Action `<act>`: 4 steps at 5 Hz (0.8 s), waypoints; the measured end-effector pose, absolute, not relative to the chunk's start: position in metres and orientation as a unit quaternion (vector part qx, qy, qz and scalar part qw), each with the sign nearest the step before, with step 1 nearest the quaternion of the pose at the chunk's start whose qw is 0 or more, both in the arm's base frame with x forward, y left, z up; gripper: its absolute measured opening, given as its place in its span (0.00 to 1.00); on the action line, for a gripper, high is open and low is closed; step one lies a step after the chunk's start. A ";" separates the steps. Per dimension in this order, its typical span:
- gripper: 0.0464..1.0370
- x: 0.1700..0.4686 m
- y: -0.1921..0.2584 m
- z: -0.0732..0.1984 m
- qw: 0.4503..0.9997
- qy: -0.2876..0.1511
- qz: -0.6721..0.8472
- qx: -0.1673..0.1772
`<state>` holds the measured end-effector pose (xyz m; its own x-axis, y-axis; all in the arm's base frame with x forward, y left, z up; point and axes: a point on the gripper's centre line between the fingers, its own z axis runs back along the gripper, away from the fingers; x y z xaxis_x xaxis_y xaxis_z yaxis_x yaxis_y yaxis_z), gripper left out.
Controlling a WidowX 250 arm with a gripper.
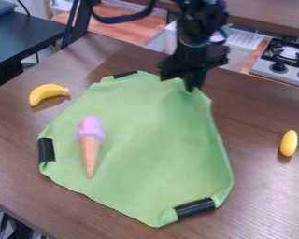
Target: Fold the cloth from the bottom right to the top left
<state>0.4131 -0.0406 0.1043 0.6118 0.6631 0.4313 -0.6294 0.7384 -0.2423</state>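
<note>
The black gripper [190, 86] hangs down over the top right part of the green cloth [145, 126], and its lower tip meets the cloth near that edge. Spread across the middle of the table, the cloth looks slightly raised and creased below the gripper. Its right side curves inward down to the bottom right corner, where a black band [194, 207] wraps the edge. Lying on the left part of the cloth is a toy ice cream cone [90, 142], its pink top toward the back.
A yellow banana [47, 93] lies on the brown table [264, 186] left of the cloth. Another yellow toy [288, 143] is at the right. Beyond the table's back edge stands a stove [283, 63]; a dark table [27, 35] is at the upper left.
</note>
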 end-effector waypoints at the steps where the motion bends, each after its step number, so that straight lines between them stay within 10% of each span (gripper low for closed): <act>1: 0.01 0.394 -0.013 0.096 0.900 -0.247 0.358 -0.019; 4: 0.01 0.333 0.052 0.136 0.892 -0.256 0.367 -0.064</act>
<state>0.3335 0.0517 0.1361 0.5998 0.6873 0.4097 -0.6219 0.7226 -0.3019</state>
